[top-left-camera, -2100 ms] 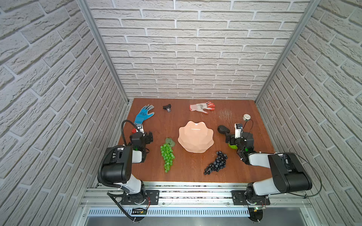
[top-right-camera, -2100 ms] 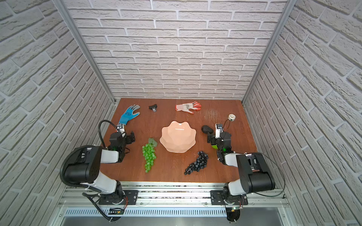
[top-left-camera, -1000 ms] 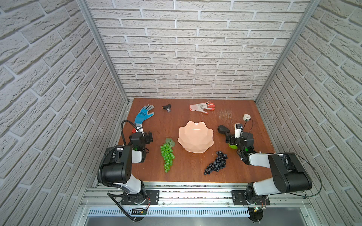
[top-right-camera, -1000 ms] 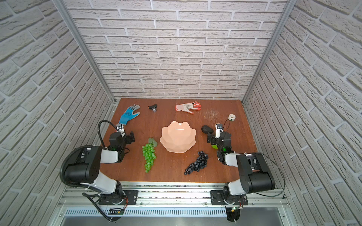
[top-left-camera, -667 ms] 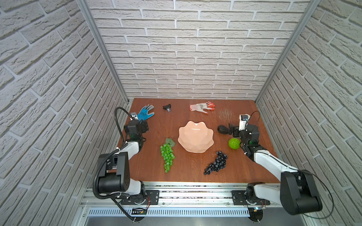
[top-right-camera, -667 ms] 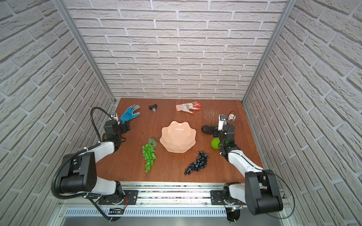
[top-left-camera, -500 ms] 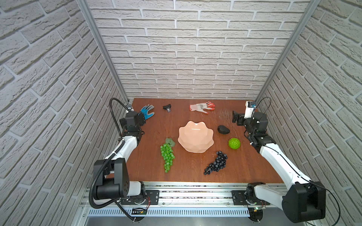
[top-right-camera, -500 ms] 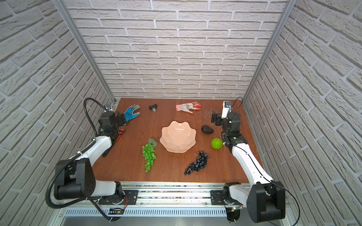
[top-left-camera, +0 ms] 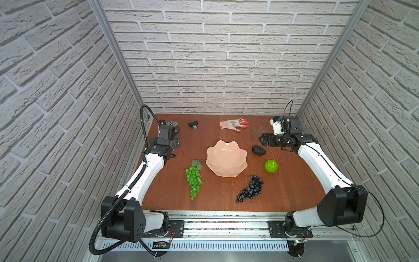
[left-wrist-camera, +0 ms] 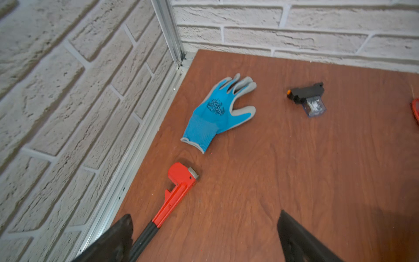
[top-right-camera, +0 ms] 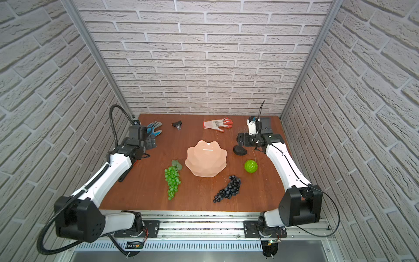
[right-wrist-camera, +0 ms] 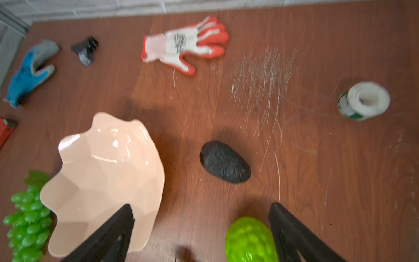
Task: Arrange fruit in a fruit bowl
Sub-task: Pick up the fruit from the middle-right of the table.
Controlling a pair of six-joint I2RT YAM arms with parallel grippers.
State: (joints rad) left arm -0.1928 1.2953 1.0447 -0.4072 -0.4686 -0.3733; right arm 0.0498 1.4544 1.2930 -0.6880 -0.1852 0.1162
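Note:
The pale peach fruit bowl (top-left-camera: pixel 226 158) (top-right-camera: pixel 205 158) (right-wrist-camera: pixel 102 181) stands mid-table with nothing in it. The fruit lies around it on the table. A green grape bunch (top-left-camera: pixel 193 179) (top-right-camera: pixel 172 179) is to its left and a dark grape bunch (top-left-camera: pixel 250 188) (top-right-camera: pixel 227 188) at its front right. A dark avocado (top-left-camera: pixel 258 150) (right-wrist-camera: pixel 224 162) and a bright green round fruit (top-left-camera: pixel 271 166) (right-wrist-camera: pixel 249 240) are to its right. My right gripper (top-left-camera: pixel 264 139) (right-wrist-camera: pixel 201 206) hangs open just behind the avocado. My left gripper (top-right-camera: pixel 150 141) (left-wrist-camera: pixel 205 215) is open at the back left, holding nothing.
A blue glove (left-wrist-camera: pixel 217 113) and a red pipe wrench (left-wrist-camera: pixel 176 188) lie by the left wall. A small black relay (left-wrist-camera: pixel 306 95) and a white-orange glove (top-left-camera: pixel 233 124) lie along the back edge. A tape roll (right-wrist-camera: pixel 362 99) sits at the back right. Brick walls close three sides.
Both arms have unfolded from low positions near the table's sides and reached toward the back. The green round fruit, earlier hidden under the right gripper, now shows. No fruit has moved.

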